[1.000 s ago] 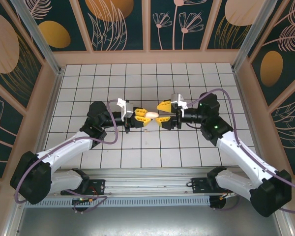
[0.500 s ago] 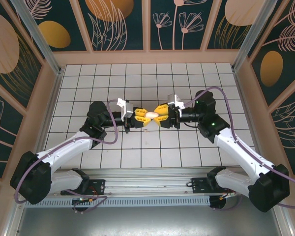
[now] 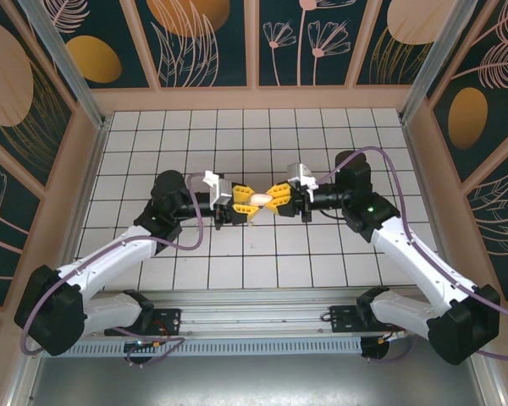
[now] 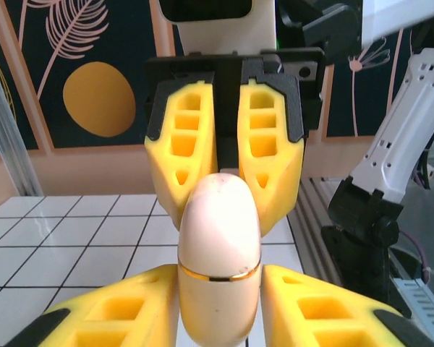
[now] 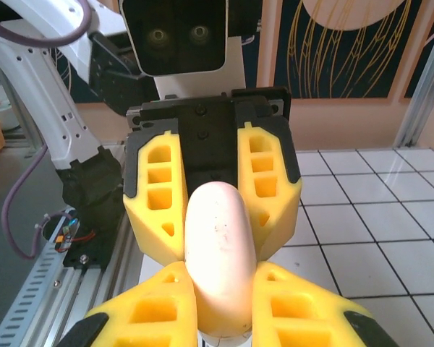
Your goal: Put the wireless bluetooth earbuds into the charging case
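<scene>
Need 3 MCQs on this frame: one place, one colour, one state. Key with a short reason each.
1. Where is the charging case?
A. lying on the tiles
B. held in the right end effector
C. against the back wall

2. What colour is the band around the case?
A. gold
B. blue
C. black

3. What state is the case lid in?
A. swung open
B. shut
C. removed

Key:
1. B, only the right one clamps it, the left one is opening around its other end.
2. A, a thin gold ring in the left wrist view.
3. B, the halves meet with no gap.
</scene>
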Robot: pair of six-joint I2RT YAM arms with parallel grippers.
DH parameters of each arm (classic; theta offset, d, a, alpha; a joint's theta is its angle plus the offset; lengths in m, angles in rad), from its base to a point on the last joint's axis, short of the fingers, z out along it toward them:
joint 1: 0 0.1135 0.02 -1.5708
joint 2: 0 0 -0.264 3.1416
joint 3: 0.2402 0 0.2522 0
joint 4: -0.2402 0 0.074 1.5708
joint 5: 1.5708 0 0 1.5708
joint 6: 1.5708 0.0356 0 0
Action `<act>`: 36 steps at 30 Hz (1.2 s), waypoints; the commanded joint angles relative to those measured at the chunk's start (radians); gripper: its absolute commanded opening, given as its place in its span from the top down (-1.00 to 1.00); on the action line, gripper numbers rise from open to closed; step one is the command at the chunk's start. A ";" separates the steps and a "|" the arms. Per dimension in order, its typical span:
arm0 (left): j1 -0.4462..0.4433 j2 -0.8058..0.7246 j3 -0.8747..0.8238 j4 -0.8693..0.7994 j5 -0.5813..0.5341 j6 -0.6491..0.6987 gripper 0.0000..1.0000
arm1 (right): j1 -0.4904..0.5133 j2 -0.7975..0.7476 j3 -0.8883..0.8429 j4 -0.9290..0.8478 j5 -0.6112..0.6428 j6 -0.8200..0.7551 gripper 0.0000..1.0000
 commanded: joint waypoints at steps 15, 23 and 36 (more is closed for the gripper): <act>-0.005 0.008 0.067 -0.156 0.050 0.121 0.32 | 0.005 0.032 0.078 -0.124 -0.016 -0.104 0.72; -0.006 0.011 0.068 -0.160 0.054 0.113 0.52 | 0.007 0.025 0.072 -0.113 -0.005 -0.101 0.72; -0.006 0.016 0.070 -0.217 0.037 0.147 0.39 | 0.007 0.005 0.061 -0.102 0.003 -0.093 0.72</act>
